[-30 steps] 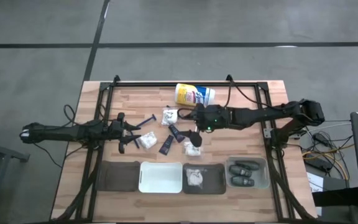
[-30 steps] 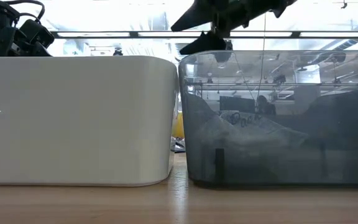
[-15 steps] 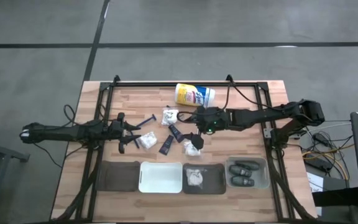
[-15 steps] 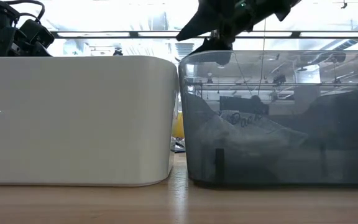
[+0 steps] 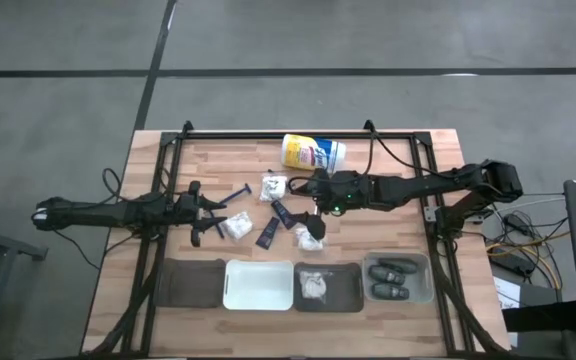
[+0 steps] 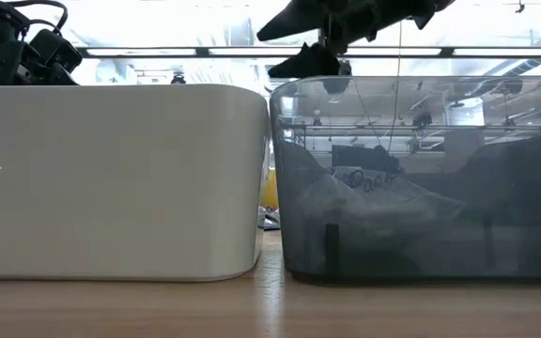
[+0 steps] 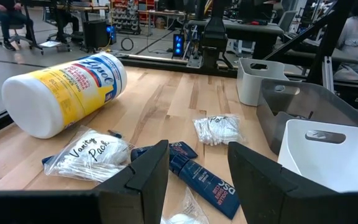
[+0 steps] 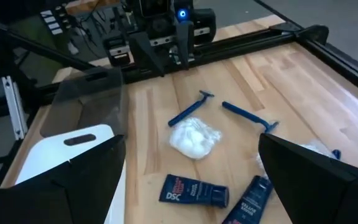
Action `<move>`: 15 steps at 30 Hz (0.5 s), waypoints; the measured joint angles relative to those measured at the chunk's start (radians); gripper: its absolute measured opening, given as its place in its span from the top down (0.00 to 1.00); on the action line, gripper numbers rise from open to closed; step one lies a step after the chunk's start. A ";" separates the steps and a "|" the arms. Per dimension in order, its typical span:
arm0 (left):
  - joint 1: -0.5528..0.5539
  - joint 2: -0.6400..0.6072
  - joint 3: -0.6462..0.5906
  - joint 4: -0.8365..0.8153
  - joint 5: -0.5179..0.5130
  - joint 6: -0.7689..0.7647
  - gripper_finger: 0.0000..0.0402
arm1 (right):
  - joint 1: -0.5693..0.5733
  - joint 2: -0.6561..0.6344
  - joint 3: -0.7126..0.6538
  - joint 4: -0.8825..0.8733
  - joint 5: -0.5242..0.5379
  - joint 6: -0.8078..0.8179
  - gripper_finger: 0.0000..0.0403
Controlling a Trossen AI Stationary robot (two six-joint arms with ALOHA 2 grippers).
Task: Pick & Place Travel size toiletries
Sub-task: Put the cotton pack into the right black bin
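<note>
Wooden slatted table (image 5: pixel 388 170), centre of the high view, grey floor around it.

Loose toiletries, mid-table: white crinkly packets (image 5: pixel 234 227), two blue-handled razors (image 8: pixel 189 110), two dark tubes (image 5: pixel 268 232) marked DSC, all lying between the two arms. One more packet sits directly beneath the right arm's tip.

Canister (image 5: pixel 313 152), yellow and white with blue label, on its side at upper centre.

Bins along the lower edge, left to right: dark tray (image 5: pixel 189 283), white bin (image 5: pixel 258 285), smoky bin (image 5: pixel 329 288) holding one white packet, clear bin (image 5: pixel 400 279) holding three dark grey oval pods (image 5: pixel 389 269).

Left gripper (image 5: pixel 203 213), centre-left of the high view, fingers parted, nothing between them, a packet just beside.

Right gripper (image 5: pixel 312 205), centre of the high view, fingers spread wide and empty, raised over the loose pile.
</note>
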 joint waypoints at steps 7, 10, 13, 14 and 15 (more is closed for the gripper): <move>0.000 0.000 0.000 0.000 0.000 0.000 0.57 | -0.010 0.012 -0.001 -0.046 0.017 -0.097 0.10; 0.000 0.000 0.000 0.000 0.000 0.000 0.57 | -0.011 0.034 -0.002 -0.073 0.017 -0.097 0.10; 0.000 0.000 0.000 0.000 0.000 0.000 0.57 | -0.021 0.048 -0.002 -0.111 0.016 -0.063 0.10; 0.000 0.000 0.000 0.000 0.000 0.000 0.57 | -0.025 0.053 -0.002 -0.130 0.016 -0.063 0.10; 0.000 0.000 0.000 0.000 0.000 0.000 0.57 | -0.031 0.059 -0.003 -0.145 0.016 -0.063 0.10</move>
